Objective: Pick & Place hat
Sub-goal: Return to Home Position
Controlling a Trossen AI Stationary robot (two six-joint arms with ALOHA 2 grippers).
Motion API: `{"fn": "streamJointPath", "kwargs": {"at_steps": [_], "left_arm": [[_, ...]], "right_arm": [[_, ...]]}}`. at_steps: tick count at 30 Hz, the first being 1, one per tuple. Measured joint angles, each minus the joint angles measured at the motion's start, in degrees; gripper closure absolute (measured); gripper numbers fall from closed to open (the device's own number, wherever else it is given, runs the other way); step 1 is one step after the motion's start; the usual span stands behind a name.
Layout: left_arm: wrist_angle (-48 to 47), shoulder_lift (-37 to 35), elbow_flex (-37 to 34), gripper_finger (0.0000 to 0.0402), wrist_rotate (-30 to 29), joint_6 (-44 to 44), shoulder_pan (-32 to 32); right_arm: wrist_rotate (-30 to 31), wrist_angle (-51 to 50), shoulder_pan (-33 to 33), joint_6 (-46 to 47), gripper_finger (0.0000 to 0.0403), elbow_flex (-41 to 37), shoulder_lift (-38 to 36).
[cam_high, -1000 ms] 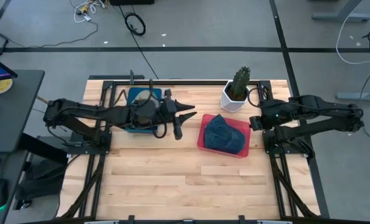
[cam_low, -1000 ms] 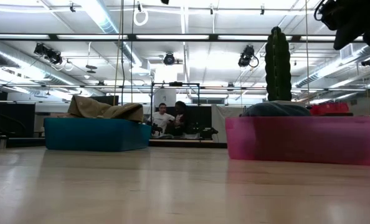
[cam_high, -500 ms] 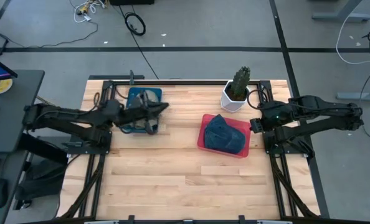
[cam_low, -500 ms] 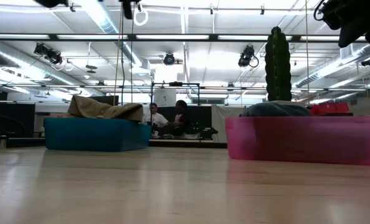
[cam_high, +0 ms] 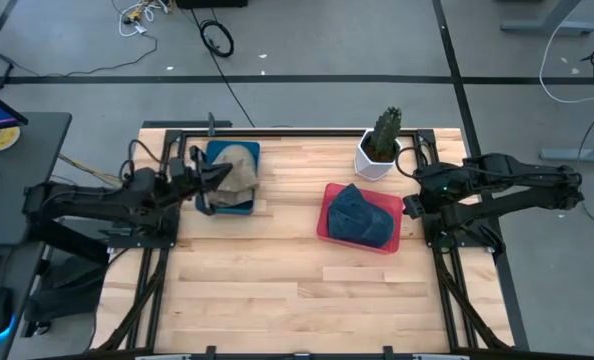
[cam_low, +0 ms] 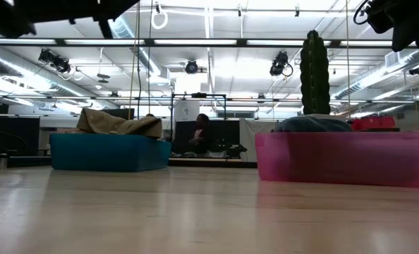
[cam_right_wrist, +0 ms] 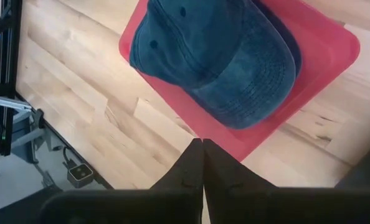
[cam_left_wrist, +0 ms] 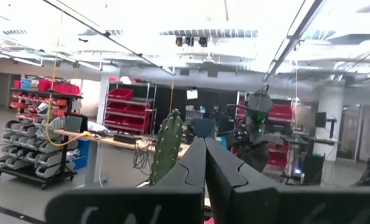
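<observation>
Pale wood-plank worktop [cam_high: 277,290] in a black frame. Two shallow, rectangular plastic bins on its far half, well apart: a blue bin [cam_high: 233,206] near the far left corner and a translucent red bin [cam_high: 389,200] right of centre.

In the blue bin, one brown cap [cam_high: 237,165] of soft tan cloth, slumped and creased, heaped above the rim; no telling which way its bill points.

In the red bin, one blue cap [cam_right_wrist: 235,56] of washed denim plainly seen: rounded crown with two eyelets, bill with rows of curved stitching. Long axis from crown to bill, bill turned toward the worktop's right edge and the right hand [cam_high: 409,204]. Darker denim edge beneath it; cannot tell whether a second cap.

One ribbed green cactus [cam_high: 386,130], upright in a white pot [cam_high: 372,163], at the far edge just behind the red bin.

Above the blue bin's left side, the left hand [cam_high: 220,174], dark fingers pressed together, holding nothing. At the right edge beside the red bin, the right hand, likewise closed tight and empty.
</observation>
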Motion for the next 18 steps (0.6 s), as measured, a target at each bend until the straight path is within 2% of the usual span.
{"fn": "streamJointPath", "kwargs": {"at_steps": [10,18], "left_arm": [[1.9,-12.9,-9.4,0.0399,0.1,-1.8,-0.1],[1.6,-21.4,-14.5,0.0399,3.5,-3.0,-0.1]], "right_arm": [[-0.2,0.0,0.0,0.3,0.0399,0.0,0.0],[-0.2,0.0,0.0,0.4,0.0399,0.0,0.0]]}}
